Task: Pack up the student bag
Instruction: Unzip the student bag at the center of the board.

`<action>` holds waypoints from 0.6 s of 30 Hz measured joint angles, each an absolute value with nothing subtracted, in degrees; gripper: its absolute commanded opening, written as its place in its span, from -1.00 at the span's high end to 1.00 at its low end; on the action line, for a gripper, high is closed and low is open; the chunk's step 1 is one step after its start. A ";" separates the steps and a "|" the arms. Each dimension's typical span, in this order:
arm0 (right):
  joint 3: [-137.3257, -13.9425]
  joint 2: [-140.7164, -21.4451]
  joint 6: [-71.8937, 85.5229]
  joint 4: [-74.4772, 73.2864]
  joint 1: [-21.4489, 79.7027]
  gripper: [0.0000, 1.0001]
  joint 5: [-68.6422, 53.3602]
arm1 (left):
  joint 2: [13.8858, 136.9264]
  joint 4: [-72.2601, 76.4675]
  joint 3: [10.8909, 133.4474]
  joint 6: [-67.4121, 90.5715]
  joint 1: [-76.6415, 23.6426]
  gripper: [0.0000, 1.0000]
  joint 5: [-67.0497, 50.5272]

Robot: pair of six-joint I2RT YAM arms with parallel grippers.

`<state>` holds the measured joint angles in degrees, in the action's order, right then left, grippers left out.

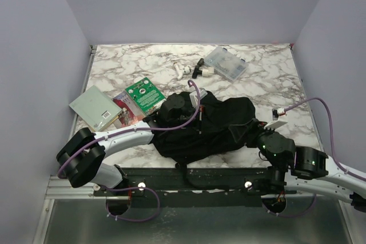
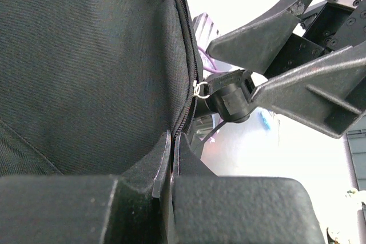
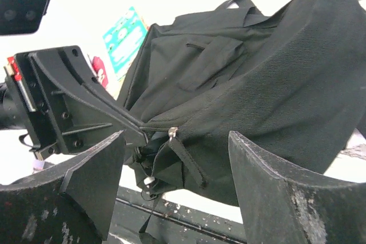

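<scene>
Bag (image 1: 217, 124) lies slumped at the middle of the bench (image 1: 269, 84), against its near edge, with a strap end seeming to hang over that edge. Main risk: the left gripper (image 2: 171, 152) has only a thin pinch on the zip-line fabric, so any pull could slip the cloth out and the mouth would flop shut. Second risk: the right gripper (image 3: 176, 141) sits high by the zip pull (image 3: 172, 132) and could close on a loose fold instead of the pull, or snag the strap loop under it. Third: tugging toward the near edge could drag the bag off the bench. The two grippers are close together, so a bump is likely if either swings. Left gripper: clenched tight on the bag's edge by the zip. Right gripper: jaws wide apart, straddling the zip pull, gripping nothing; whether a finger brushes the cloth cannot be told.
</scene>
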<state>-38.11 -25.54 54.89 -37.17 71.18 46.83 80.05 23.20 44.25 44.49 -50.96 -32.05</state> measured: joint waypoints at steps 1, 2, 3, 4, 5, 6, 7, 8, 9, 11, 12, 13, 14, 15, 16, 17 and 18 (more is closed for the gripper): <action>-37.56 -25.26 53.95 -36.12 71.18 -0.38 46.44 | 80.05 23.33 44.18 44.66 -50.94 1.00 -32.14; -36.91 -25.06 52.88 -34.72 71.18 -0.24 45.74 | 80.05 23.44 44.14 44.86 -50.94 1.00 -32.18; -36.21 -24.97 51.79 -33.23 71.18 -0.16 45.08 | 80.05 23.53 44.12 45.01 -50.94 1.00 -32.29; -35.44 -24.95 50.78 -31.68 71.18 -0.09 44.36 | 80.05 23.66 44.12 45.21 -50.94 1.00 -32.40; -34.59 -24.97 50.15 -29.93 71.18 -0.02 43.81 | 80.05 23.73 44.12 45.30 -50.94 1.00 -32.53; -33.67 -24.99 49.32 -28.34 71.18 0.09 43.31 | 80.05 23.86 44.12 45.45 -50.87 1.00 -32.64; -32.84 -25.08 48.77 -26.89 71.18 0.22 42.94 | 80.05 24.01 44.12 45.63 -50.76 1.00 -32.80; -32.21 -25.30 48.05 -25.71 71.18 0.36 42.70 | 80.05 24.12 44.10 45.78 -50.63 1.00 -32.88; -31.79 -25.61 47.35 -24.62 71.18 0.44 42.61 | 80.05 24.21 44.10 45.91 -50.57 1.00 -32.97; -31.51 -26.61 45.84 -22.31 71.18 0.46 42.61 | 80.05 24.49 43.97 46.15 -50.50 1.00 -33.06; -31.51 -27.27 45.25 -21.17 71.18 0.46 42.68 | 80.05 24.67 43.83 46.28 -50.52 1.00 -33.12; -31.51 -27.99 44.80 -20.27 71.18 0.46 42.96 | 80.05 24.84 43.66 46.37 -50.52 1.00 -33.19; -31.51 -28.75 44.25 -19.73 71.18 0.48 43.35 | 80.05 24.95 43.55 46.46 -50.52 1.00 -33.21; -31.51 -29.61 43.81 -19.25 71.18 0.60 43.88 | 80.05 25.23 43.35 46.54 -50.52 1.00 -33.23; -31.51 -30.48 43.29 -18.85 71.18 0.66 44.27 | 80.05 25.32 43.22 46.65 -50.52 1.00 -33.23; -31.51 -31.27 42.61 -18.48 71.18 0.70 44.53 | 80.05 25.39 43.16 46.72 -50.50 1.00 -33.23; -31.53 -32.01 41.98 -18.15 71.18 0.73 44.84 | 80.05 25.58 43.05 46.83 -50.50 1.00 -33.23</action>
<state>-31.53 -32.01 41.98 -18.15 71.18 44.84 80.05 25.58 43.05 46.83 -50.50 -33.23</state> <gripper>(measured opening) 0.185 0.012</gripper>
